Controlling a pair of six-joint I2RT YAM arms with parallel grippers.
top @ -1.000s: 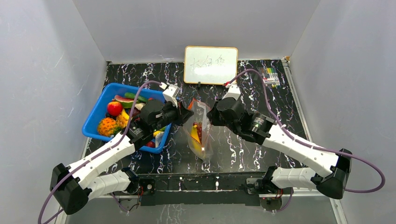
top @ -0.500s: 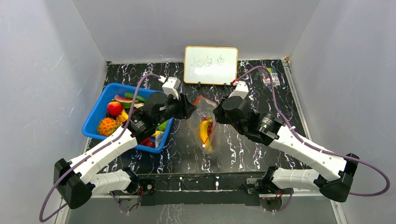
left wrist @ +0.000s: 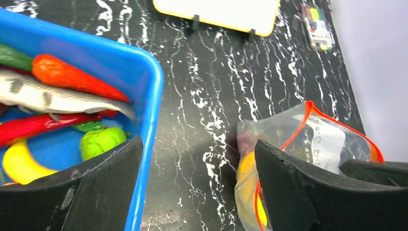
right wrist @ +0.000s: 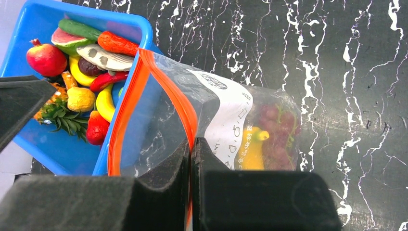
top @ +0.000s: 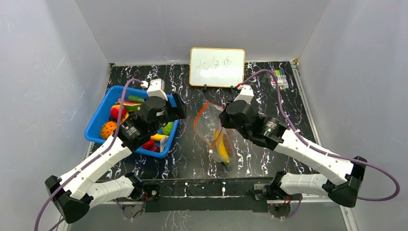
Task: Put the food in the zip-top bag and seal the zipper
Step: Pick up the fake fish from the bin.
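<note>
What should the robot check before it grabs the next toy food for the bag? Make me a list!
1. Right hand pinching the zipper of the zip-top bag: ok, shut on the orange strip.
2. Bag mouth open: ok, the strip makes a wide loop.
3. Left hand open and empty: ok.
4. Food already inside: ok, the banana and grapes are in the bag.
5. More food to pick: ok, a carrot and a green fruit lie in the blue basket, right by the left hand.
6. Zipper sealed: not ok, not yet closed.
</note>
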